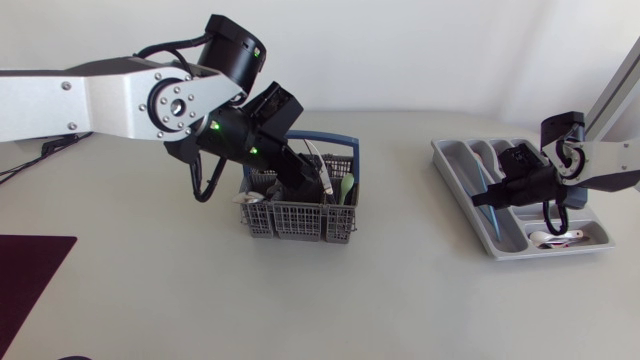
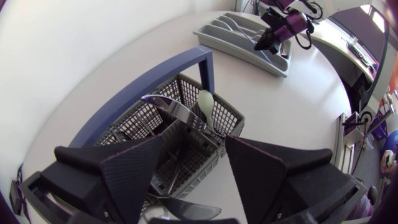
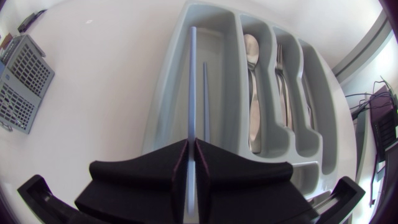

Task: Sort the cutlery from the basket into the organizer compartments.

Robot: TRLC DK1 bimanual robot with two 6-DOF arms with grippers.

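Cutlery piece [image 3: 191, 81], thin and pale blue, is clamped edge-on between the right jaws. It runs out over the organizer's [image 3: 163, 93] outermost long compartment, beside a second thin piece [image 3: 204, 93] in it. A spoon [image 3: 251, 68] and a fork [image 3: 281, 68] lie in the next compartments. Well apart from the organizer, the left jaws stand apart above the basket [image 2: 134, 121], with a silver knife [image 2: 177, 111] and a pale green spoon [image 2: 206, 102] just ahead.

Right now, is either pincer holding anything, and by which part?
The right pincer grips a thin blue stick near its middle, above the tray. The left pincer is open, holding nothing.
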